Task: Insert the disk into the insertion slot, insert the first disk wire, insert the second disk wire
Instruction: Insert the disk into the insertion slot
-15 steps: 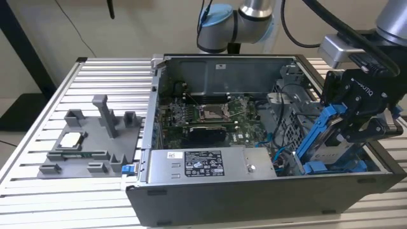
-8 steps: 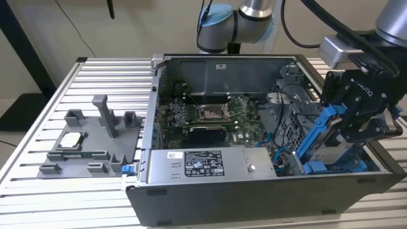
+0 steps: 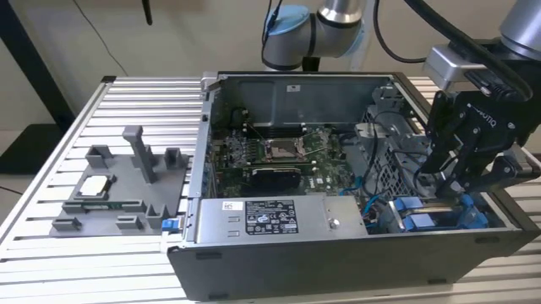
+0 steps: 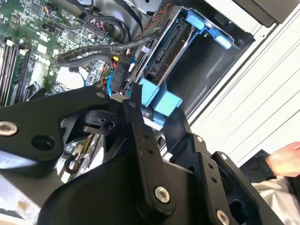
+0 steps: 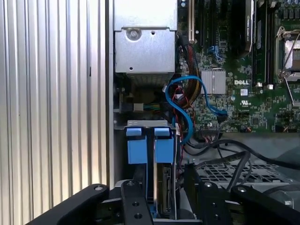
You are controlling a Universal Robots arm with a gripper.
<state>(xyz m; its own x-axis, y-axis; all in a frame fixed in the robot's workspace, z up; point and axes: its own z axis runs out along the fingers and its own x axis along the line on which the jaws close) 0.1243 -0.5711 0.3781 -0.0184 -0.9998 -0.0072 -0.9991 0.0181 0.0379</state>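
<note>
Blue plastic marks the disk [image 5: 164, 187]: it stands on edge in its slot just beside the power supply [image 5: 145, 44], inside the case [image 3: 338, 266], with the carrier's two tabs [image 5: 137, 150] turned toward the end effector [image 4: 154, 110]. It looks seated or nearly so, though I cannot tell how deep it sits. The end effector hangs over that slot, its fingers [image 4: 140, 136] partly apart with the tabs between them. A gap shows at one side, so I judge that it grips nothing. A blue wire [image 5: 187, 105] and black cables [image 5: 213, 152] loop between the power supply and the disk. A black plug [image 4: 120, 70] lies near the disk's connector edge, which looks bare, so neither wire seems plugged in. Several things could go wrong from here. The loose loops lie close to the fingers and could snag or get pinched against the carrier. A skewed push could jam the disk in its rails, and a plug met off-line could bend the connector. A person's hand [image 4: 285, 159] is outside the case, well apart from the power supply
</note>
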